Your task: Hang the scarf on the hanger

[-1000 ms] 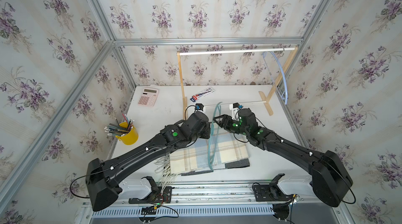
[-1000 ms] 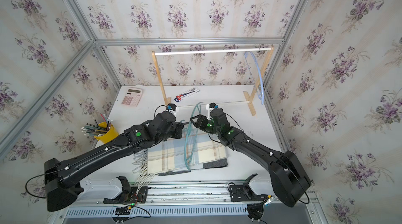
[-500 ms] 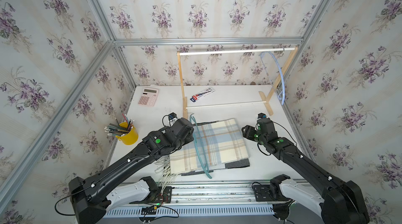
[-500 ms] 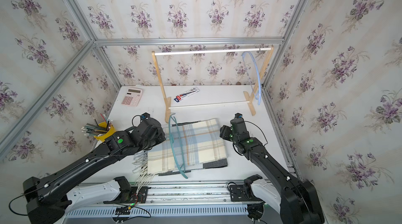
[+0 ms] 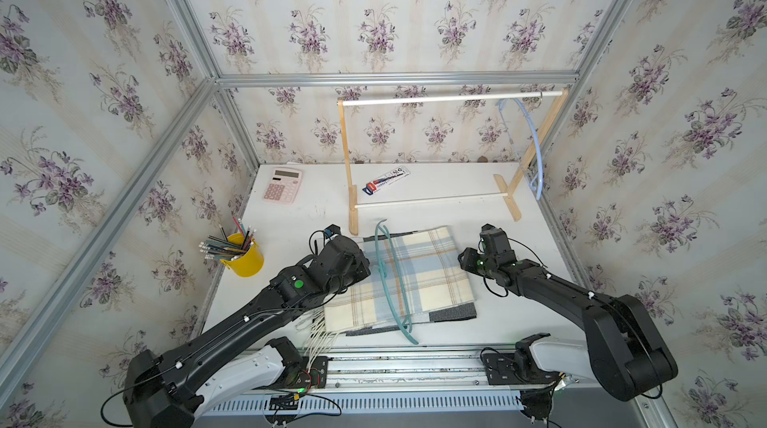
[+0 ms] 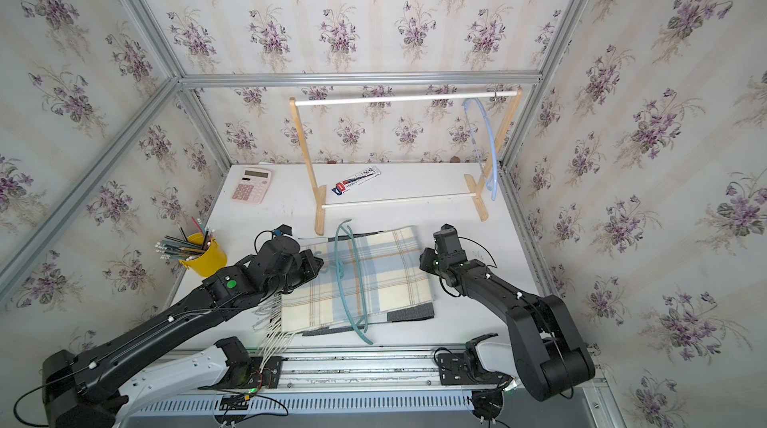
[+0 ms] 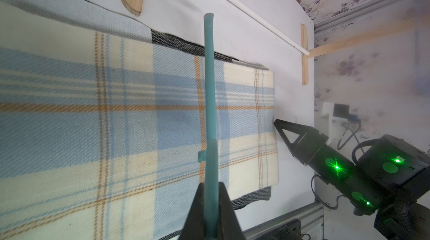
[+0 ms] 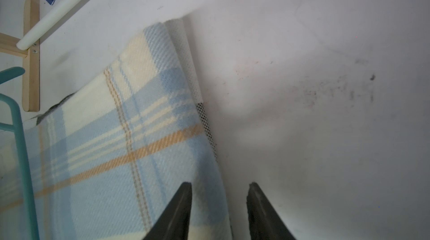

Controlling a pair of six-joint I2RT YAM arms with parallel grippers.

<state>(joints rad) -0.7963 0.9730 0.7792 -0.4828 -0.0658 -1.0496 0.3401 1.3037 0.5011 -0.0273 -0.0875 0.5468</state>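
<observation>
Your left gripper (image 7: 210,187) clamps hanger (image 7: 209,87); right gripper (image 8: 218,187), half-apart at scarf (image 8: 116,134) 3 o'clock edge, could snag one layer only.

scarf (image 5: 431,276): was soft woven cloth, matt, with fine twill ribs; one end had a loose thread fringe.
dark layer (image 5: 452,313): looked like a coarser, dotted weave, matt.
hanger (image 7: 210,92): was smooth teal plastic with a dull sheen.
rack uprights (image 5: 346,147): were pale bare wood, smooth.
rod (image 5: 448,97): was white and smooth.
table (image 5: 315,206): was white, matt, with grey scuffs.
frame (image 5: 394,78): was silvery brushed metal.
wall (image 5: 415,10): was printed paper, matt.
pencil cup (image 5: 247,260): was yellow, smooth, slightly shiny.
right gripper (image 8: 219,183): was black, matt.
</observation>
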